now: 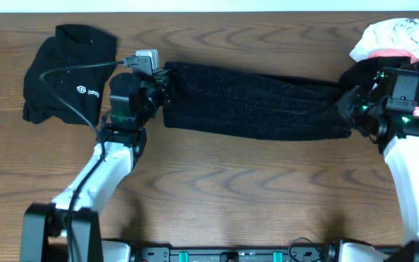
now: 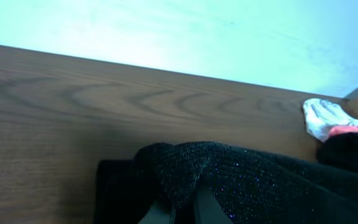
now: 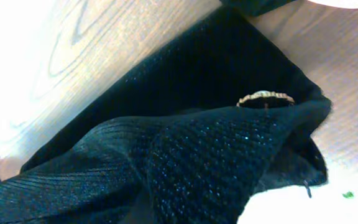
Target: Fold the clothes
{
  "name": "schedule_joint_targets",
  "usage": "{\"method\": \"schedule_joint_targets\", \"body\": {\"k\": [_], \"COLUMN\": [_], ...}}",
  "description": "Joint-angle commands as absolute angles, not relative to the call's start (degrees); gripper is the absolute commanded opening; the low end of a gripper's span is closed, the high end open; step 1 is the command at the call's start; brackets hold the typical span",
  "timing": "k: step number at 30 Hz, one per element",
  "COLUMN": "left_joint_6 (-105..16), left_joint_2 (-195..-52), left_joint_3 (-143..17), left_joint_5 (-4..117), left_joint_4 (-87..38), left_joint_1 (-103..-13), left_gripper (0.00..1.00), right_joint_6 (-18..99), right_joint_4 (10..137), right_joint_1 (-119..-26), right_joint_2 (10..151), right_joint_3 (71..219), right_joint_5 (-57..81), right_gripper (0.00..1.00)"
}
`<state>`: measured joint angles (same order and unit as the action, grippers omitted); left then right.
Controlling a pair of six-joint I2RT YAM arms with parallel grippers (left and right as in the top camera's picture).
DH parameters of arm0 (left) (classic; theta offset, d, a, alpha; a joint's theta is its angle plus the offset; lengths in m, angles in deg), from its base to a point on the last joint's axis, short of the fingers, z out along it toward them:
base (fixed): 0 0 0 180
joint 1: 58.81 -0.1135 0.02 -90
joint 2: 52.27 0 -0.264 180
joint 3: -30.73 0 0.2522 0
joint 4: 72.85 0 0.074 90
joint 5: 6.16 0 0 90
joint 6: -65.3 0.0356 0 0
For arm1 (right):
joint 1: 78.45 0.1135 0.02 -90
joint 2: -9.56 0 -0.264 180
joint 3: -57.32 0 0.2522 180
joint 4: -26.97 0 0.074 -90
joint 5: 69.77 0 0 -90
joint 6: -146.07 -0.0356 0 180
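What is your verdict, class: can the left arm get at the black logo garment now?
Probably not yet. The black logo garment lies just beside the left gripper, but its jaws are shut on the speckled black garment, stretched across to the right gripper. It must release first.

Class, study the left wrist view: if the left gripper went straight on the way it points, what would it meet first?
Beyond the speckled black garment that the left gripper pinches, the bare wooden table top lies ahead; what follows is unclear.
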<state>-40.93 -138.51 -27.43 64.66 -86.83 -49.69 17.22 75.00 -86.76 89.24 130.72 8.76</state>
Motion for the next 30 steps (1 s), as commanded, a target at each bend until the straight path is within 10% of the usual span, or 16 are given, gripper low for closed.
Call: {"method": "schedule_joint_targets", "body": {"k": [1,30], "left_joint_6": [-39.8,-38.2], "left_joint_2": [-142.5,-165.5], "left_joint_3": [-28.7,-40.3], "left_joint_5": [66.5,69.1], "left_joint_4": [-90.6,-98.0], "left_joint_1": [-49.9,-49.9], "left_gripper": [0.06,0.06], "right_joint_6": [15.1,12.8], "right_joint_4": [72.5,44.9], "right_joint_1": [-86.1,-81.9], "right_joint_2": [92.6,111.0], "right_joint_3": [132.1,132.1], "right_joint_5": [11.5,17.7], "right_gripper": [0.01,0.01]}}
